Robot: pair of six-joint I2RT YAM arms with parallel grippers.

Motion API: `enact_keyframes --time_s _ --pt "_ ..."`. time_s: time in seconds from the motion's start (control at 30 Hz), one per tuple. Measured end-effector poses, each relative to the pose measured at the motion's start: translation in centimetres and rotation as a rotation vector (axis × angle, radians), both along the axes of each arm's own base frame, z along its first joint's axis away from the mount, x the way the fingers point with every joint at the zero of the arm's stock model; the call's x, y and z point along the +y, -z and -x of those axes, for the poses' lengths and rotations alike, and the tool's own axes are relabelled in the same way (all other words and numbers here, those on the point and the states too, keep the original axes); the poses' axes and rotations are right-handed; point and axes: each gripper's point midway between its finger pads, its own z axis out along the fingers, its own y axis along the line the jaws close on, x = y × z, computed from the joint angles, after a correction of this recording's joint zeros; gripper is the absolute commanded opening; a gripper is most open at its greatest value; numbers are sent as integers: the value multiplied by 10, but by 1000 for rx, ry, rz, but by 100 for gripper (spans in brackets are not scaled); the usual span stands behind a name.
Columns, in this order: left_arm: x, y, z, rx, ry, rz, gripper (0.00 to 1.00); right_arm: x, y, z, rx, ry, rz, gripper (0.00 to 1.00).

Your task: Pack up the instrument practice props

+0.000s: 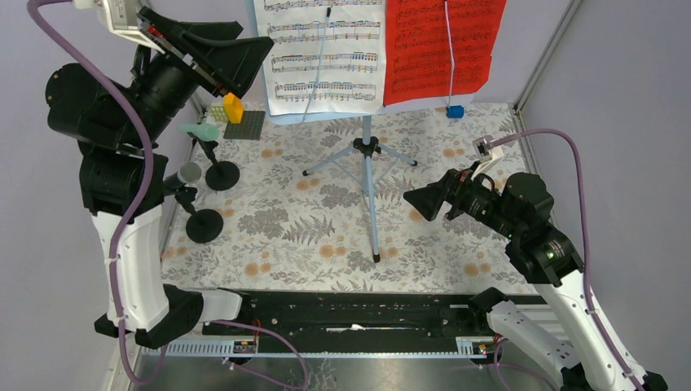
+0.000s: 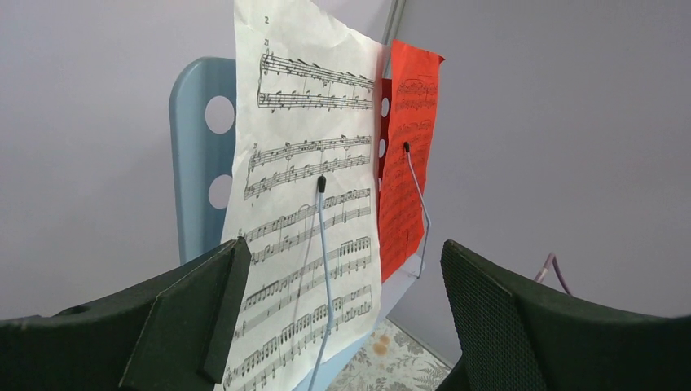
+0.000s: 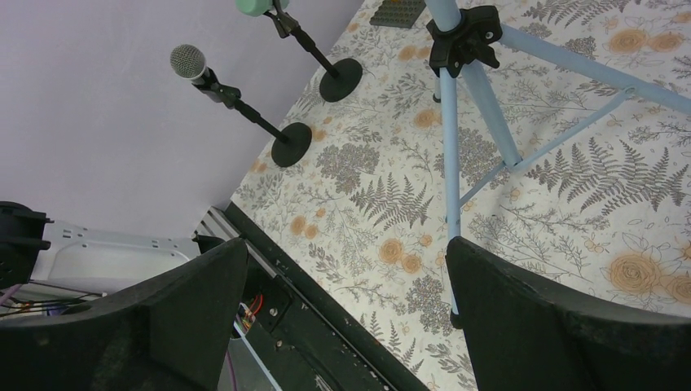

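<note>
We see the left gripper (image 2: 342, 269) and right gripper (image 3: 346, 269), matte black jaws wide and empty, near the perforated pale blue sheet-music rack (image 2: 193, 159).

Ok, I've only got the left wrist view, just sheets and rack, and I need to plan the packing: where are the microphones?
Observer: Both stand in round-based holders near the left edge of the table, the mint-green microphone behind the black microphone.
Operator: What's the right gripper doing?
Observer: The right gripper hangs open and empty, to the right of the rack's tripod legs.
Operator: Any clutter to leave out?
Observer: A small blue object sits at the back, below the corner of the red sheet in the top view.
</note>
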Motion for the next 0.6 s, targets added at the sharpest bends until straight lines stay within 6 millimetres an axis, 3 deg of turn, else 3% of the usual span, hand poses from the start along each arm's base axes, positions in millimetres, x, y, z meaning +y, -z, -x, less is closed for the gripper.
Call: enact_keyframes --time_s 0.27,0.6 --pt "-6 2 -23 -1 0 1 92 -2 -1 3 -9 0 -5 100" --pt "-6 -7 -22 -40 0 11 92 -2 1 4 -5 1 -6 100"
